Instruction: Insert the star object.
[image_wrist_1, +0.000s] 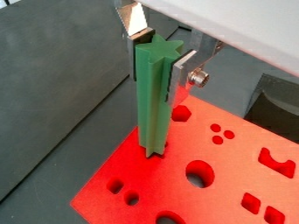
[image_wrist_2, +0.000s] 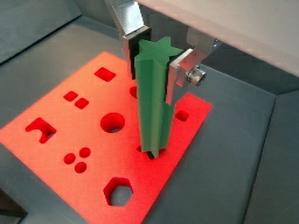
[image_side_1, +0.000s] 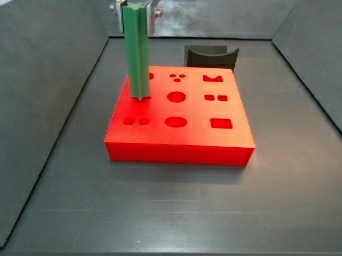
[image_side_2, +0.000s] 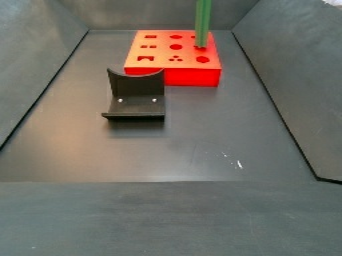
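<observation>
The star object (image_wrist_2: 153, 96) is a long bright green peg with ridged sides, and it stands upright. My gripper (image_wrist_2: 156, 63) is shut on the peg's upper end, one silver finger (image_wrist_2: 180, 70) on each side, as both wrist views show (image_wrist_1: 156, 59). The peg's lower end meets the top of the red block (image_wrist_2: 70, 131) at a hole near one edge. I cannot tell how deep it sits. In both side views the peg (image_side_1: 136, 50) (image_side_2: 203, 20) rises straight from the red block (image_side_1: 181, 140) (image_side_2: 174, 72). Only the gripper's tips (image_side_1: 135, 6) show at the frame's edge.
The red block has several other shaped holes, among them a round one (image_wrist_2: 112, 122) and a hexagonal one (image_wrist_2: 117, 190). The dark fixture stands on the floor apart from the block (image_side_1: 211, 55) (image_side_2: 134, 95). Dark sloping walls (image_side_1: 54, 120) enclose the floor.
</observation>
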